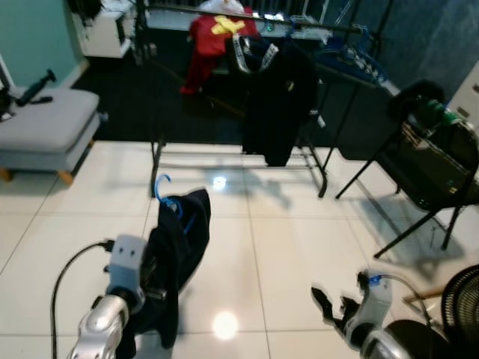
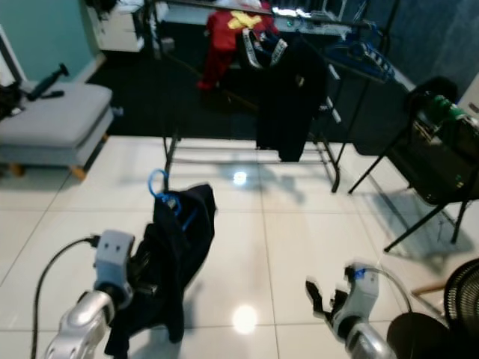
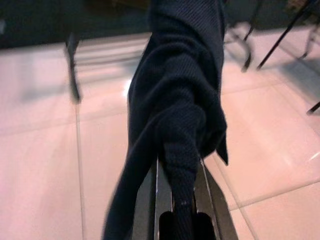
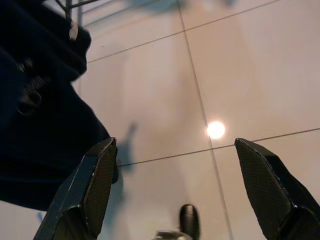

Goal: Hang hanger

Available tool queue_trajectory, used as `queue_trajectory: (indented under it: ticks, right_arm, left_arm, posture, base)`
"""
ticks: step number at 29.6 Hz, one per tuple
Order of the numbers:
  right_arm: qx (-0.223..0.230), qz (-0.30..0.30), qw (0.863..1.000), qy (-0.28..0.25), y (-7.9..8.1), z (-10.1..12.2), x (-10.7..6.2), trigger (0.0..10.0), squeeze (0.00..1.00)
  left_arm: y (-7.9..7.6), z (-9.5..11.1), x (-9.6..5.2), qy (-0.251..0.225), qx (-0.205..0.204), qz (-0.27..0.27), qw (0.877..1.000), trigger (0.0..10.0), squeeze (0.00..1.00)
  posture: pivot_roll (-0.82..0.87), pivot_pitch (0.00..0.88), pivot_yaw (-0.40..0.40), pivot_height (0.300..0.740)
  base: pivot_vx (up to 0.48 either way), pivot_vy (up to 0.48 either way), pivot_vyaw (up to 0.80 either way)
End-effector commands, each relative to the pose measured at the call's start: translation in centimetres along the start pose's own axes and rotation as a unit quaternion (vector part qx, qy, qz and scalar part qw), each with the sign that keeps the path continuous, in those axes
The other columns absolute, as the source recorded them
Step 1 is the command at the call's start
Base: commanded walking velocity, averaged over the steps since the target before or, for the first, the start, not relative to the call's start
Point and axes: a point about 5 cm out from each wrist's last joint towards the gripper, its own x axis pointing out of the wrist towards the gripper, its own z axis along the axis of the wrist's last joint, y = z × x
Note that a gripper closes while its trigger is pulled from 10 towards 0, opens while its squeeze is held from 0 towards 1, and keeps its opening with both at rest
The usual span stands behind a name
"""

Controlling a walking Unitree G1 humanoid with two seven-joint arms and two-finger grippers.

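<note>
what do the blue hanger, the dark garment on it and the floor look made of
Blue hanger: likely plastic, going by its smooth bright hook. Dark garment: knit fabric; ribbed weave shows, matte. Floor: glossy tile; grout lines, lamp reflections.

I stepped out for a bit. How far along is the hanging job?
Done: the dark garment is on its blue hanger and lifted. In hand: the left gripper is shut on the garment, short of the rack across the tiled floor. The right gripper is open, holding nothing. Left: reaching the rack and hooking the hanger on.
</note>
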Motion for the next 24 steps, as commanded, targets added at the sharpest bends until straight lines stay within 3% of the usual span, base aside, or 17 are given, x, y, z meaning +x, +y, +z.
queue_trajectory:
  ticks: [1, 3, 12, 19, 24]
  right_arm:
    - [-0.01, 0.003, 1.0, -0.009, 0.1, -0.2, 0.2, 10.0, 0.0]
    - [-0.011, -0.003, 1.0, -0.003, 0.0, -0.5, 0.2, 10.0, 0.0]
    - [-0.012, 0.005, 1.0, -0.015, 0.2, -0.8, 0.5, 10.0, 0.0]
    - [-0.021, 0.011, 0.999, -0.033, 0.5, -0.4, 1.0, 10.0, 0.0]
    - [-0.023, 0.019, 0.999, -0.038, 0.9, -0.4, 1.3, 10.0, 0.0]
  left_arm:
    - [0.0, 3.3, 0.6, -0.08, 0.007, -0.013, 0.997, 10.0, 0.0]
    - [-0.3, 5.2, 1.0, -0.117, 0.006, -0.024, 0.993, 10.0, 0.0]
    - [-2.0, 6.9, 1.8, -0.158, 0.021, -0.049, 0.986, 10.0, 0.0]
    - [-2.8, 8.4, 2.2, -0.176, 0.025, -0.047, 0.983, 10.0, 0.0]
    - [-2.5, 9.5, 2.7, -0.18, 0.043, -0.015, 0.983, 10.0, 0.0]
  posture:
    - [0.04, 0.059, -0.078, 0.74]
    - [0.04, 0.062, -0.075, 0.74]
    - [0.03, 0.053, -0.076, 0.74]
    - [0.03, 0.058, -0.075, 0.74]
    - [0.03, 0.066, -0.075, 0.74]
  base:
    - [0.48, 0.0, 0.0]
    - [0.48, 0.0, 0.0]
    - [0.48, 0.0, -0.71]
    - [0.48, 0.0, 0.0]
    - [0.48, 0.0, 0.0]
